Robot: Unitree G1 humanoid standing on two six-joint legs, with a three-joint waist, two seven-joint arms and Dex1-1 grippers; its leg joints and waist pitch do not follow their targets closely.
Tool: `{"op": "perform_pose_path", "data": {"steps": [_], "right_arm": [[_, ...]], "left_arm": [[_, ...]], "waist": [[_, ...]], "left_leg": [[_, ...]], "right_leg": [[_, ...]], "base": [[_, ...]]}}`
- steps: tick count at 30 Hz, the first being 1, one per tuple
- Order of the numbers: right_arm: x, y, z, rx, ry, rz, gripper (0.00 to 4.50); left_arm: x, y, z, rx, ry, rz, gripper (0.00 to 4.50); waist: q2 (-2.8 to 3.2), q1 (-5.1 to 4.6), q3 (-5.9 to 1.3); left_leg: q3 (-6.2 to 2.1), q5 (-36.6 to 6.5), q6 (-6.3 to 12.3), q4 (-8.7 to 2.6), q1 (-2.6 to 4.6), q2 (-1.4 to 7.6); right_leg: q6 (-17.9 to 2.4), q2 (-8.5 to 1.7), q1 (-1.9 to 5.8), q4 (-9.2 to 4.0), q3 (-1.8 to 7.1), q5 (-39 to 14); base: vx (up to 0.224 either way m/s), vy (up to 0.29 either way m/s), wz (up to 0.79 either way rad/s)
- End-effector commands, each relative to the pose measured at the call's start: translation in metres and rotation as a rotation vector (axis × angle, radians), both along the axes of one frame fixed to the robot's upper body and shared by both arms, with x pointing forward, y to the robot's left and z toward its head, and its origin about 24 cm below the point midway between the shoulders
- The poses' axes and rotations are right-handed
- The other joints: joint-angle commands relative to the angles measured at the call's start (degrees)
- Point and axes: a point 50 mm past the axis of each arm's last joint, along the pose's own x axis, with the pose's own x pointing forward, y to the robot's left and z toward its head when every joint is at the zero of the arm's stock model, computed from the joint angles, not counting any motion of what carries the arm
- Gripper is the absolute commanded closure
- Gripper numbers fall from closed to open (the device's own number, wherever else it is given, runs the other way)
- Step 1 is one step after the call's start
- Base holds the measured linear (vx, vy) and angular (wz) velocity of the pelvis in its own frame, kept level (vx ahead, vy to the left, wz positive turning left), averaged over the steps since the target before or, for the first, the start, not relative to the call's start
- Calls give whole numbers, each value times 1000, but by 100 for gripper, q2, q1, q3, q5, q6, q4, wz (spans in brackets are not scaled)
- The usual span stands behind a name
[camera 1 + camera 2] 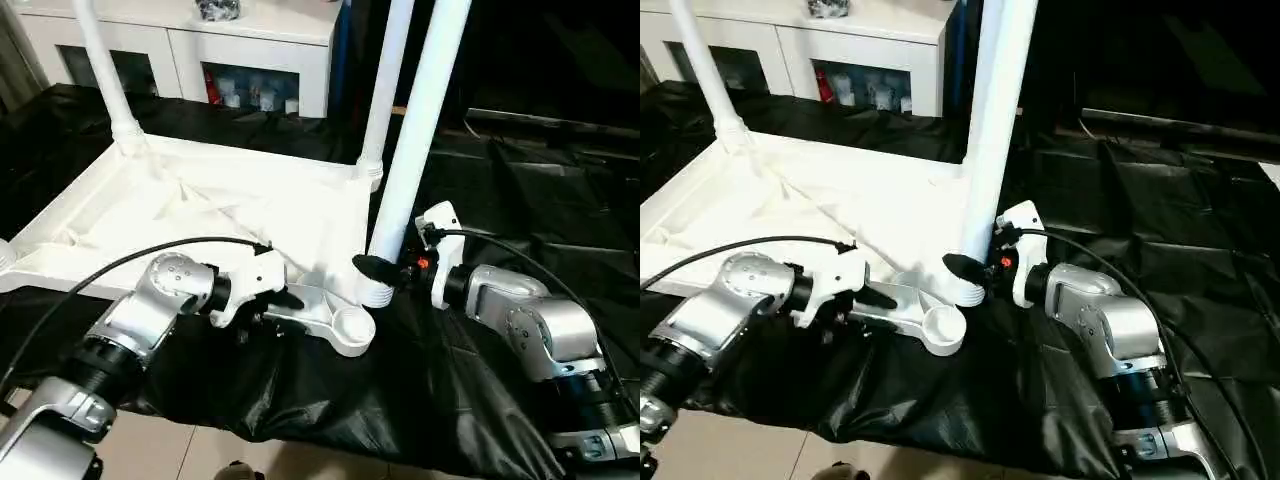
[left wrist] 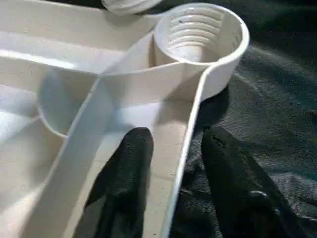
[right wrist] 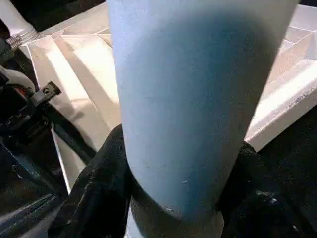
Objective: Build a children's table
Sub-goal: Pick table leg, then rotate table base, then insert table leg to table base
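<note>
Black sheet (image 1: 480, 400) underneath. Right pincer (image 3: 181, 173) clamped leg (image 1: 415, 150) beside empty socket (image 2: 200, 34); left pincer (image 2: 173, 173) straddled rim (image 2: 190, 124), grip unclear. Risk: leg tipping, cross-threading.

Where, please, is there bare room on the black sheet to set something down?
The black sheet lies bare beyond the right gripper, toward the far right. The ribbed middle of the table top, between the two standing legs and the near rim, is bare too. It is crowded at the near corner socket, where the left gripper and the held leg meet.
</note>
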Motion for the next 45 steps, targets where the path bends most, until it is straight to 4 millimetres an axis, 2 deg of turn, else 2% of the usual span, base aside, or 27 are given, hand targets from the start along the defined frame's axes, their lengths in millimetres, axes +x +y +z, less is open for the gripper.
{"op": "perform_pose_path", "data": {"steps": [1,6,12,14,17,19,20,21,23,24,25,26,27,29,31,33,34,35,39,43,45], "right_arm": [[-1,-2,6,-5,-34,7,257],[-2,-1,5,-7,-33,12,257],[-2,0,5,-11,-33,17,257],[-2,0,5,-11,-34,18,257],[-2,-1,7,-13,-44,19,257],[-2,-1,9,-7,-51,15,257],[-2,-1,9,-6,-52,15,257],[-2,0,10,-4,-61,13,257],[-1,1,11,-6,-72,11,257],[-1,1,12,-10,-83,6,257],[-1,1,12,-10,-83,6,257],[1,3,11,-28,-93,4,257],[1,4,11,-36,-99,3,257],[4,6,9,-58,-116,-8,257],[12,10,9,-72,-149,-53,257],[15,12,10,-72,-159,-65,257],[16,13,10,-69,-161,-66,257],[17,15,10,-67,-159,-65,257],[18,20,4,-98,-152,-37,257],[18,22,-4,-147,-134,-12,257],[18,22,-4,-149,-134,-10,258]], "left_arm": [[5,-1,7,-14,-9,-11,303],[6,-1,6,-24,18,-17,349],[6,-1,4,-21,40,-14,407],[6,0,4,-21,52,-7,412],[7,2,2,-16,105,79,429],[11,-1,2,-38,68,159,440],[12,-2,2,-41,63,178,440],[16,-6,1,-54,48,274,444],[16,-10,-2,-64,53,330,447],[15,-14,-3,-76,63,356,449],[15,-14,-3,-76,63,356,450],[10,-21,-5,-86,64,355,450],[8,-24,-5,-90,61,349,450],[2,-32,-7,-85,36,313,450],[-6,-41,-9,-72,-19,243,450],[-7,-42,-10,-76,-24,241,450],[-7,-42,-10,-77,-19,248,450],[-7,-43,-10,-76,-23,238,450],[-8,-41,-8,-71,-38,231,450],[-5,-37,-6,-79,-26,257,450],[-5,-37,-6,-80,-24,259,450]], "waist": [[102,4,-440],[93,9,-431],[93,6,-441],[92,-5,-442],[94,-29,-447],[80,-35,-438],[77,-32,-434],[78,-40,-434],[31,-66,-434],[35,-81,-435],[36,-109,-431],[0,-131,-438],[10,-140,-437],[-2,-138,-436],[-12,-125,-419],[-11,-122,-410],[10,-115,-400],[-8,-102,-396],[-14,-90,-405],[-34,-85,-411],[-24,-77,-409]], "left_leg": [[-42,-1558,-373,-430,156,164],[-46,-1632,-371,-435,163,168],[-46,-1526,-354,-432,147,169],[-47,-1500,-349,-436,144,170],[-37,-1427,-338,-424,138,167],[-35,-1454,-311,-416,140,161],[-35,-1460,-292,-412,136,157],[-39,-1453,-294,-415,126,160],[-47,-1416,-254,-414,108,158],[-45,-1384,-253,-412,100,160],[-53,-1332,-235,-413,87,151],[-48,-1276,-201,-404,75,146],[-56,-1231,-194,-406,64,157],[-34,-1211,-105,-388,104,160],[-26,-1276,-92,-396,115,158],[-28,-1377,-135,-408,124,156],[-27,-1520,-160,-412,161,161],[-24,-1594,-168,-413,161,160],[-44,-1566,-202,-438,133,164],[-26,-1408,-158,-424,117,155],[-28,-1389,-151,-428,120,157]], "right_leg": [[-1103,-395,235,-419,212,-1403],[-1091,-402,227,-434,212,-1544],[-1138,-400,244,-408,212,-1348],[-1159,-399,250,-400,209,-1285],[-1225,-398,265,-370,212,-1127],[-1242,-394,263,-394,211,-1199],[-1225,-399,268,-411,209,-1287],[-1210,-398,277,-404,208,-1309],[-1172,-398,293,-412,202,-1376],[-1172,-403,300,-404,202,-1363],[-1144,-392,302,-417,193,-1402],[-1124,-395,313,-411,198,-1411],[-1133,-403,318,-408,198,-1374],[-1116,-390,269,-441,209,-1419],[-1065,-386,245,-476,210,-1634],[-1008,-377,225,-490,208,-1827],[-979,-371,190,-506,210,-1977],[-942,-376,187,-515,215,-2066],[-903,-383,207,-482,209,-1945],[-918,-388,222,-470,218,-1788],[-919,-388,218,-468,218,-1767]], "base": [[0,0,0],[0,0,0],[0,0,0],[0,0,0],[0,0,0],[0,0,0],[0,0,0],[0,0,0],[0,0,0],[0,0,0],[0,0,0],[0,0,0],[0,0,0],[0,0,0],[0,0,0],[0,0,0],[0,0,0],[0,0,0],[0,0,0],[0,0,0],[0,0,0]]}}
